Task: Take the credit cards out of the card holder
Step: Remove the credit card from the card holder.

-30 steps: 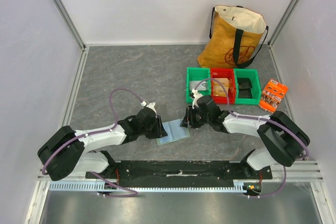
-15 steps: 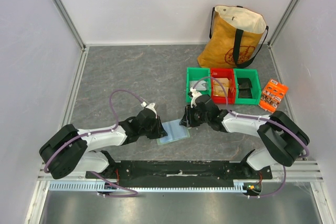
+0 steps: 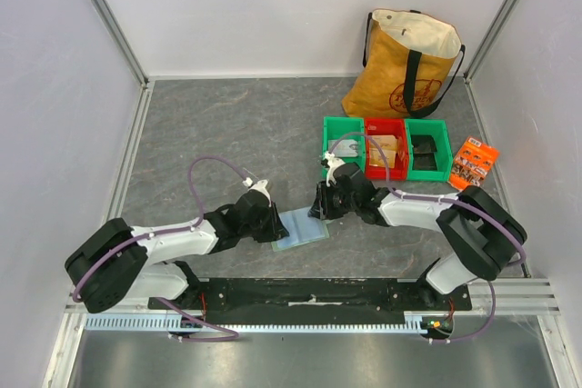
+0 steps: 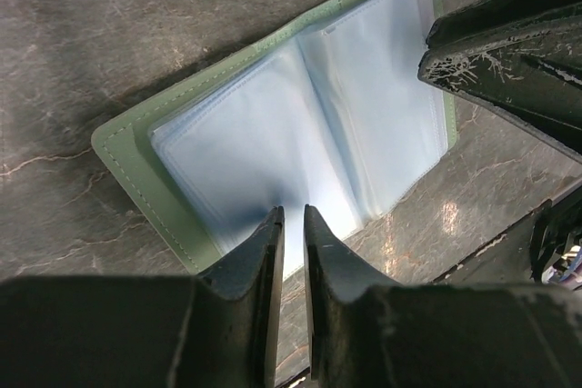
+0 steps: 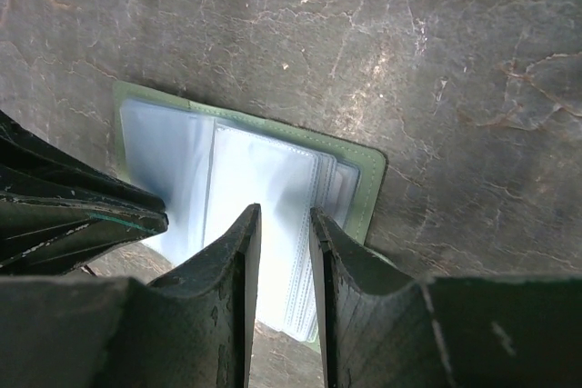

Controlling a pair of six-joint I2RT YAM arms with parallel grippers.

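Both arms lie low and reach inward over the grey surface [image 3: 227, 124], elbows swung out to the sides and wrists bent, so that the two claws face each other across the card holder [image 3: 301, 227]. The holder lies opened flat between them, near the front edge. The left claw [image 4: 291, 215] points down at the holder's left edge, its fingers almost together with only a thin slit between them. Pale blue shows in that slit, but I cannot tell whether a sleeve is pinched or merely seen beyond the tips. The right claw [image 5: 282, 215] comes in from the opposite side with a somewhat wider gap, its tips over the stacked pocket sleeves [image 5: 264, 179] by the green border. Whether it grips them cannot be told either. From above, both wrist heads cover the holder's two ends and hide the fingertips. The sleeves look milky and partly blurred, so whether any credit cards sit in them cannot be made out. Behind the right arm stand three small bins [image 3: 386, 148], green, red and green. Something tan lies in the red one and something dark in the right green one, both too small to name.
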